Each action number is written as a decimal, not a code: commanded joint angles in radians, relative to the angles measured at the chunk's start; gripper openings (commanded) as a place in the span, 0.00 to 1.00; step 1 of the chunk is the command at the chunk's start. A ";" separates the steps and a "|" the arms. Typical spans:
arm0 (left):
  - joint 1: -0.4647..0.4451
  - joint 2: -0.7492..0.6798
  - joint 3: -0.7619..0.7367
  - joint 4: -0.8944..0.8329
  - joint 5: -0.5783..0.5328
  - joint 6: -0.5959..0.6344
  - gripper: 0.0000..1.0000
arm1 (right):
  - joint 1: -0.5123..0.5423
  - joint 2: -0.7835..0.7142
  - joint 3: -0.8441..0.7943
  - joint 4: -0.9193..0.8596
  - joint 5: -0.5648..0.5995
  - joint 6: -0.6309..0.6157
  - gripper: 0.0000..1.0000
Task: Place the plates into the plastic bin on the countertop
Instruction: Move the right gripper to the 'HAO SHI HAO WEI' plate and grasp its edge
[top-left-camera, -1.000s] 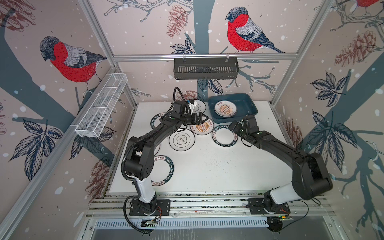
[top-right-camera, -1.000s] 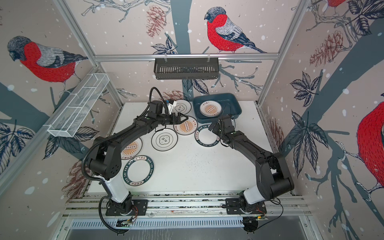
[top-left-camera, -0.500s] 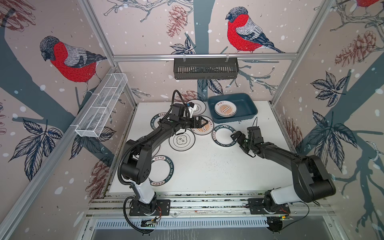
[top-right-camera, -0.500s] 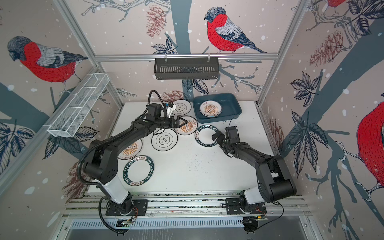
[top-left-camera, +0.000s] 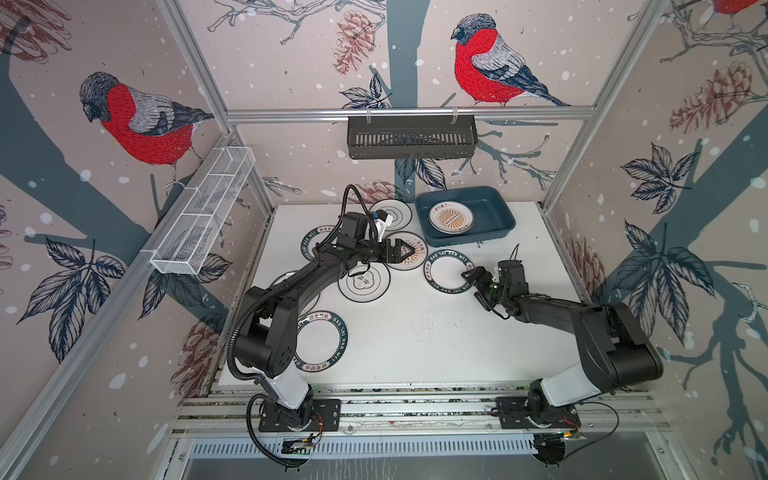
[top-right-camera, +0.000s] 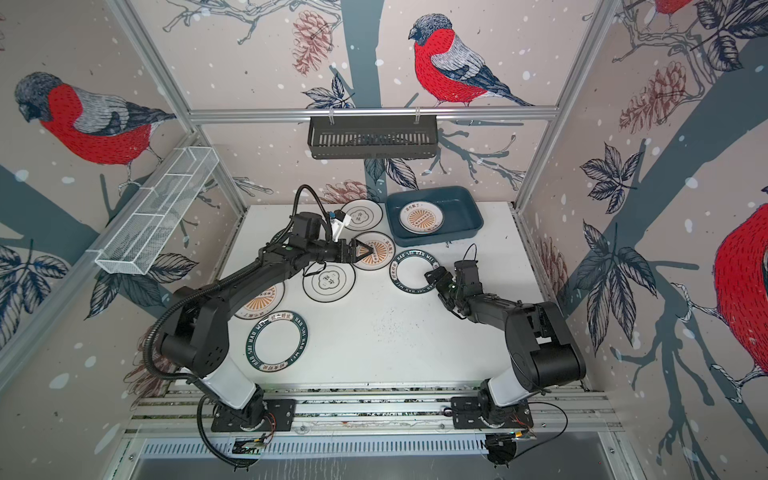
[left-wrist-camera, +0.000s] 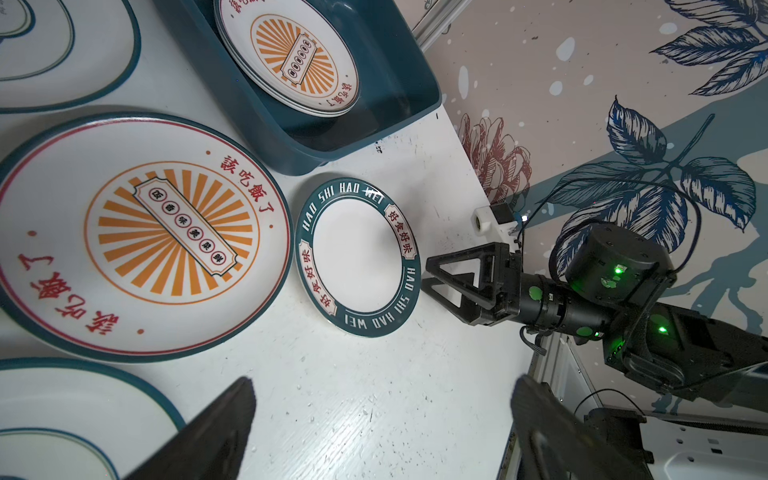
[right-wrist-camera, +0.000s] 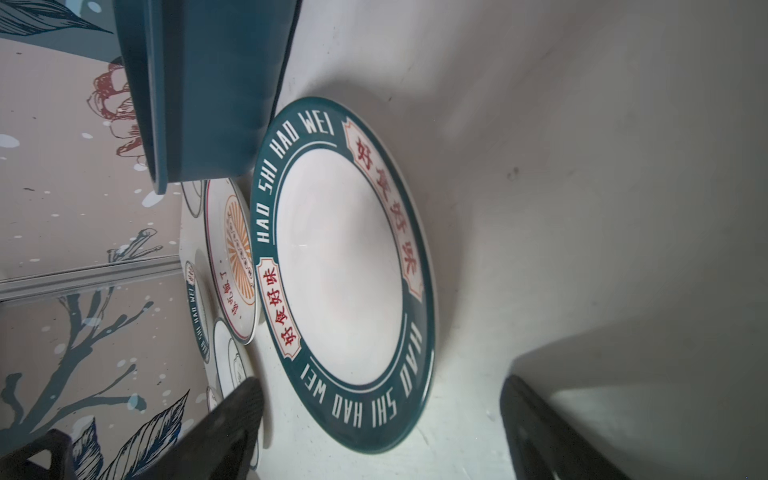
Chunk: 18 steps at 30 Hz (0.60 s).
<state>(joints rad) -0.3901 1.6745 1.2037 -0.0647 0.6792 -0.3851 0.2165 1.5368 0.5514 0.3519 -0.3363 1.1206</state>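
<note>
Right wrist view — glossy round teal-rimmed plate (right-wrist-camera: 340, 270) lies on white countertop (right-wrist-camera: 582, 166).

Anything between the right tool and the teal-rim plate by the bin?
Nothing visible. The right tool sits open just off the teal-rim plate, only bare countertop between them. The plastic bin is right beside it, nothing between.

Left arm (top-right-camera: 249, 282) hides most of a sunburst plate (top-right-camera: 259, 308) well apart from the plastic bin (top-right-camera: 457, 208); a teal-rimmed plate (top-left-camera: 316, 235) beyond the arm is half covered.
</note>
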 joint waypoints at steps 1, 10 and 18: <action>-0.005 -0.008 -0.007 0.019 0.008 0.008 0.96 | 0.000 0.023 -0.020 0.087 -0.019 0.041 0.89; -0.018 0.006 0.004 0.022 -0.003 0.004 0.96 | -0.007 0.077 -0.029 0.124 -0.028 0.057 0.72; -0.018 0.026 0.033 0.026 0.003 -0.008 0.96 | -0.019 0.117 -0.028 0.163 -0.012 0.078 0.48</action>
<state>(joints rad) -0.4080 1.6981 1.2251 -0.0631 0.6769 -0.3897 0.1982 1.6390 0.5236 0.5205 -0.3683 1.1793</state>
